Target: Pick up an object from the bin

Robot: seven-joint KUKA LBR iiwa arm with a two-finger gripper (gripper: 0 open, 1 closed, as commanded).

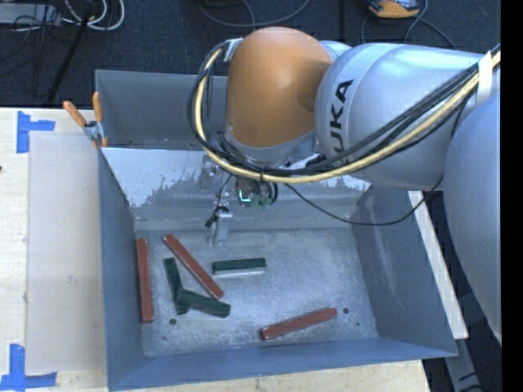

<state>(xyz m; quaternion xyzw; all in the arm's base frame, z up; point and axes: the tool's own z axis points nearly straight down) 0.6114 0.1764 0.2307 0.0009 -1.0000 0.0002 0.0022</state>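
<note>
Hand (219, 225) hanging over the bin (118, 251), at 11 o'clock from a dark green bar (239, 265), near a slanted red-brown bar (193, 266). Cannot tell if wide or narrow.

Silver arm (392, 113), orange cover (270, 80), looped cables (214, 149)

**Stuff I'm not getting off the overhead cam**

The orange cover (270, 84) is blocking the middle of the back wall of the bin (118, 235) for me. The silver arm (409, 113) is running off the right edge and covering the right rim too. The gripper (219, 223) is coming out too small and dark to read. The dark green bars (173, 282) at front left are blurring together at their corner, so I'm not telling one L-shaped piece from two.
</note>
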